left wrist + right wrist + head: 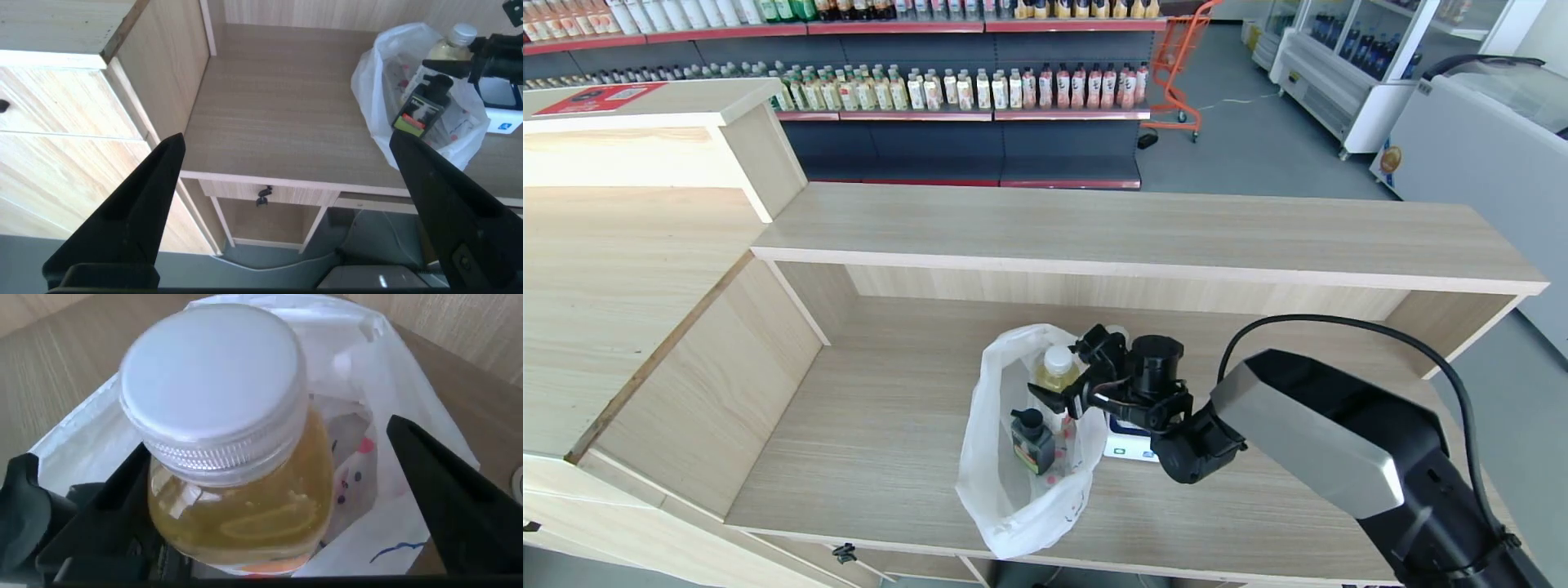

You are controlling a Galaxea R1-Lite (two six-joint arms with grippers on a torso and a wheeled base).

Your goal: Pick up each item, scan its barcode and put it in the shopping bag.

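Note:
A white plastic shopping bag [992, 457] stands open on the lower counter [874, 425]. Inside it a dark pump bottle [1032, 441] stands upright. Inside the bag, at its far side, is a bottle of yellow liquid with a white cap [1058, 359], between the fingers of my right gripper [1066, 377]. In the right wrist view the bottle [221, 400] is close up; the right gripper [268, 445] is open, with a gap between the bottle and one finger [458, 498]. My left gripper [286, 143] hangs open below the counter's front edge, well away from the bag [384, 82].
A white scanner box [1131, 441] sits on the counter right behind my right wrist. The raised counter top [1143, 233] and its side walls enclose the work surface. Bare counter lies to the left of the bag. Shop shelves and freezers stand beyond.

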